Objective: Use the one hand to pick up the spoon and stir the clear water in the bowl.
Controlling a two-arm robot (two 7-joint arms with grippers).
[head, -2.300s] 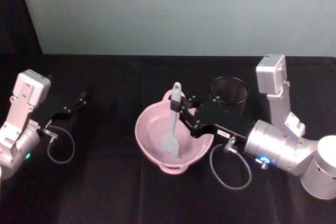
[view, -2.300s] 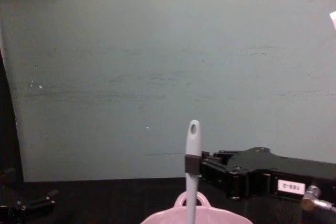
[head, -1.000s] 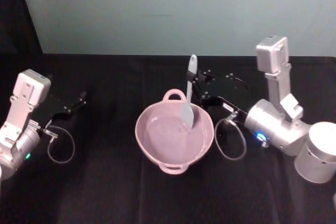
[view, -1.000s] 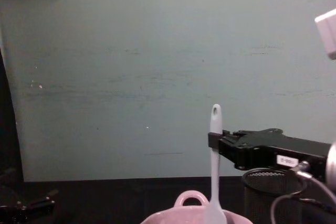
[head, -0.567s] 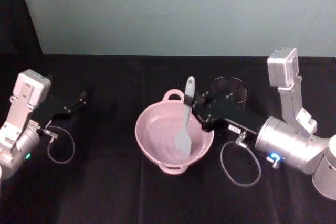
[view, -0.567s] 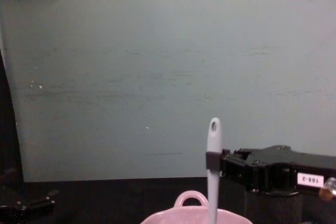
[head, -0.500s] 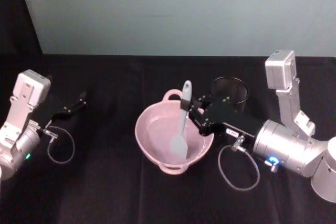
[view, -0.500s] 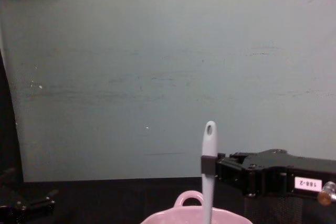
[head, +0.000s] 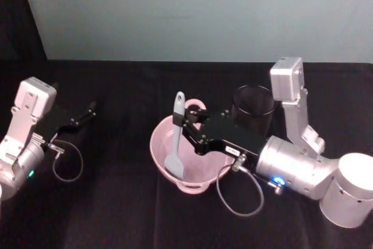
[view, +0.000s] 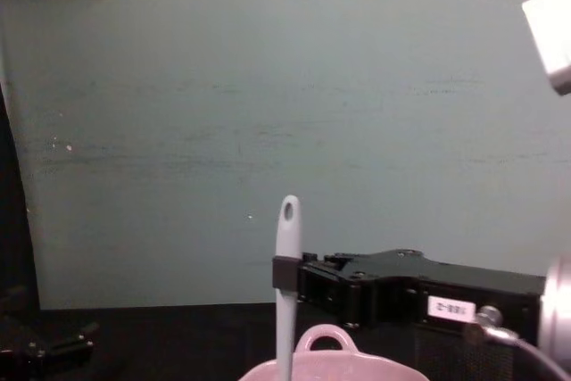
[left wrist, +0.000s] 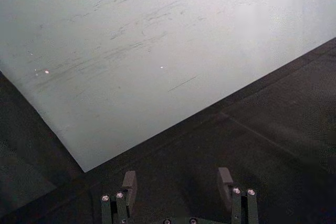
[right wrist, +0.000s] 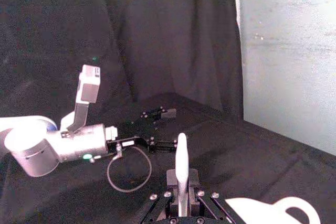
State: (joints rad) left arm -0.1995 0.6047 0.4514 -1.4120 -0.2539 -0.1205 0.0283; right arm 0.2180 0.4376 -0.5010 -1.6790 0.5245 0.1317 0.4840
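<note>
The right tool and its arm lie across the right half of the bowl. The tool is clamped on the spoon, which stands upright in the bowl's left part. Together they block any way in from the right and from above that side. The black mesh cup stands just behind the arm and closes the far right. Bare worktop lies beside the bowl's left rim. The left tool, fingers spread, sits well apart near the left edge. A cable loop hangs in front of the bowl.
</note>
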